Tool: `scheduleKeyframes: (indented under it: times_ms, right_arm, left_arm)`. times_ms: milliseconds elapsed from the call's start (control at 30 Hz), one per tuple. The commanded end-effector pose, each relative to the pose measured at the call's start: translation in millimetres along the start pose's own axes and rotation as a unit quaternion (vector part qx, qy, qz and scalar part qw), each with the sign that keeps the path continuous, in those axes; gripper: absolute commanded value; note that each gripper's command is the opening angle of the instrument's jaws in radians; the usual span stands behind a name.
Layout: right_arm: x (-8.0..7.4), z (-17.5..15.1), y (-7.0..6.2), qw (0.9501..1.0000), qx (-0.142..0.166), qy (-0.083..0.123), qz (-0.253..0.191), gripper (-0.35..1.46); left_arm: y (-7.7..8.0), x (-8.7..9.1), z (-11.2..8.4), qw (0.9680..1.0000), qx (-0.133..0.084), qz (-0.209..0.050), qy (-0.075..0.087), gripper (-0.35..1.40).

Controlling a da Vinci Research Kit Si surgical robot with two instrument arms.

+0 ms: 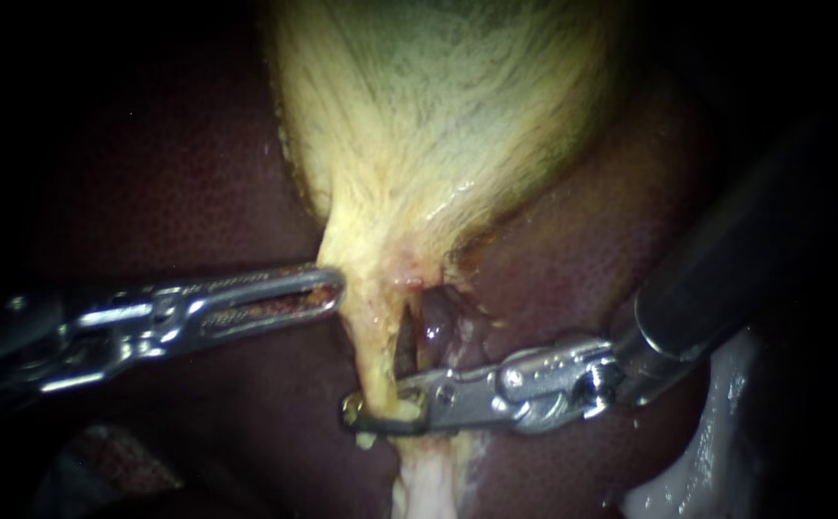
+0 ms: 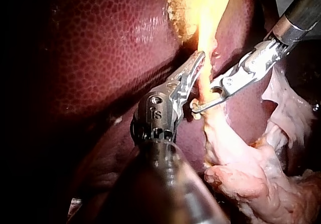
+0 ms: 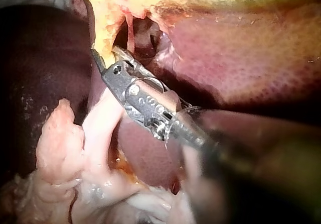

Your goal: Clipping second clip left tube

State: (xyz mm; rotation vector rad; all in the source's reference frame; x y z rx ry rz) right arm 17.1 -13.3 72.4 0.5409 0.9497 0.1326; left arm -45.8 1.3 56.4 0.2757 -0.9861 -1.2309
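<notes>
Nearest the endoscope, a tongue of pale stripped tissue (image 1: 426,490), wet and ragged, lying on the liver (image 1: 150,192) on the near side of the clamped spot. Same tissue in both wrist views, heaped in soft lobes beside the right instrument's shaft.

Just beyond it, hand of the right instrument (image 1: 369,415) still open around the left tube (image 1: 373,336), with one jaw on each side of the yellow strand. Shaft from the upper right, crossing the dark liver surface at a shallow slant. At the very tip of that hand, a small bright glint (image 1: 352,408); clip or jaw end not to be told apart. Same position in the left wrist view: a thin jaw on one side of the tube, a broader one on the other, tube running straight through.

Beside the left tube, toward the right instrument's shaft, a dark opening (image 1: 435,322) in the tissue with a thinner, darker strand (image 1: 407,336) standing in it, clear of the jaws.

Farther along the tube, left instrument (image 1: 334,286) with its tip against the tube's outer edge, near the narrowing of the gallbladder (image 1: 438,115). State of its hand — holding tissue or merely laid against it — not to be told from any view. The two instruments apart along the tube, not touching.

Farthest back, gallbladder broad, yellow-white and fibrous, spread over the mottled maroon liver and tapering into the left tube.
</notes>
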Motion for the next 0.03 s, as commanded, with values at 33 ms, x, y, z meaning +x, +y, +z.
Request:
scheduleKeyframes:
  times_ms: [33]
  right_arm:
    - [0.0,0.0,0.0,1.0,0.001,0.0,0.0,-0.35]
  left_arm:
    - [0.0,0.0,0.0,1.0,0.0,0.0,0.0,-0.35]
